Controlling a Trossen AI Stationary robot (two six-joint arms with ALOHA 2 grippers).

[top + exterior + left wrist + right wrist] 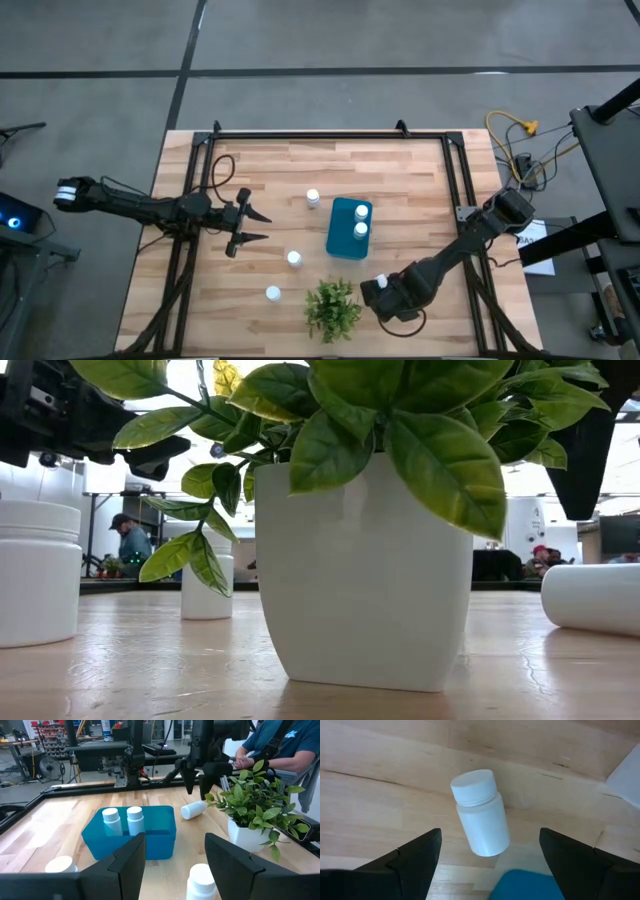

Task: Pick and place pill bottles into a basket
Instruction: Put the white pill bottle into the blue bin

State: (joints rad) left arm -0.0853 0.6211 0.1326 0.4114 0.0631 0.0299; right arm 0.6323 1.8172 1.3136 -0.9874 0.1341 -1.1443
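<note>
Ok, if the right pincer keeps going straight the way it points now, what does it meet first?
Most likely the pill bottle lying on its side, centred between the open right pincer's fingers, with the table right under it.

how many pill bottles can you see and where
6: two in the basket at and; three upright on the table; one lying under the right gripper.

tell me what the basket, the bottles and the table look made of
Basket: teal plastic by its look, smooth, with rounded moulded corners. Bottles: white plastic, matte, with ridged caps. Table: pale wood, probably butcher block, with visible strips and grain.
</note>
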